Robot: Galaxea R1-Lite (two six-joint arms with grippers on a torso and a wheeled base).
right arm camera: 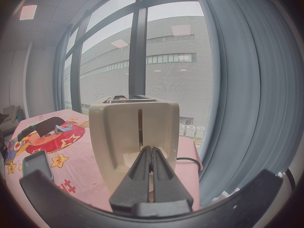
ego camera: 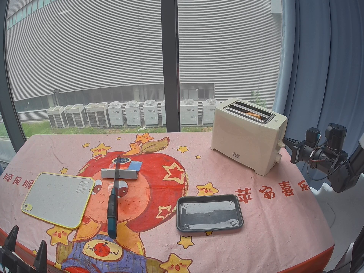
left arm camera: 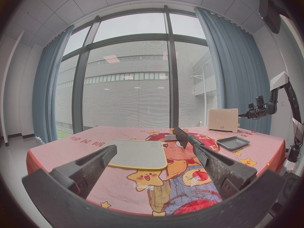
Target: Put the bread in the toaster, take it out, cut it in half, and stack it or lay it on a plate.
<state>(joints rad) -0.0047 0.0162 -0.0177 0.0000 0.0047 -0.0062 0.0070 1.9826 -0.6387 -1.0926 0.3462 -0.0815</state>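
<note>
The bread (ego camera: pixel 253 115) is sitting low in one slot of the toaster (ego camera: pixel 246 137), with just its browned top edge showing. The right tool (right arm camera: pixel 150 149) is hanging at the toaster's lever end, its fingers pressed together with nothing between them, tips just at the foot of the lever slot. The left tool (left arm camera: pixel 154 149) is waiting well away from the toaster, at the near edge of the desk (ego camera: pixel 265 224), spread wide and holding nothing. The cutting board (ego camera: pixel 57 198), the knife (ego camera: pixel 113 194) and the dark plate (ego camera: pixel 209 212) are lying between it and the toaster.

The slice is probably going to be light, dry and crumbly, possibly hot, so a hard squeeze is risking a crushed corner. Once it is standing proud of the slot, the sensible hold is looking like a gentle pinch across its two flat faces near the top edge, then a straight lift.
</note>
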